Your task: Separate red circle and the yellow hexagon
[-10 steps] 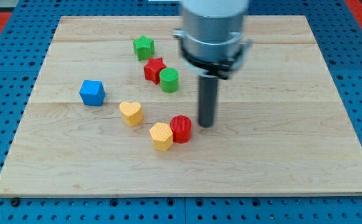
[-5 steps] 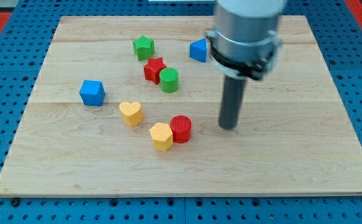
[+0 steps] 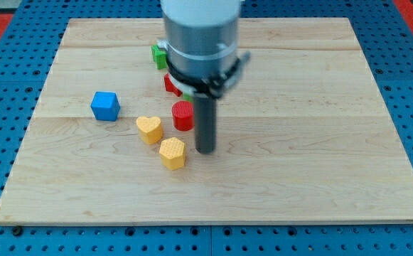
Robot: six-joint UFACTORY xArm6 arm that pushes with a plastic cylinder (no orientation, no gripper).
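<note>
The red circle [image 3: 183,115] sits apart from the yellow hexagon [image 3: 172,153], just beside the yellow heart [image 3: 149,129]; the end effector, a bare rod gripping nothing, has its tip [image 3: 205,150] just right of the hexagon; a leftward sweep could shove them together.

The board [image 3: 320,142] is showing as pale, matt wood with visible grain and plank seams, lying on a blue perforated surface [image 3: 0,128] that is looking like painted metal or hard plastic. The red circle [image 3: 183,115], yellow hexagon [image 3: 172,153], yellow heart [image 3: 149,129] and blue cube [image 3: 105,106] are all presenting as matt plastic with fine ribbed layer lines, most evident on the top faces. The rod is appearing dark, smooth and faintly satin down to my tip [image 3: 205,151], while the cylindrical housing [image 3: 200,35] above it is reading as smooth grey metal or plastic with a soft sheen.
</note>
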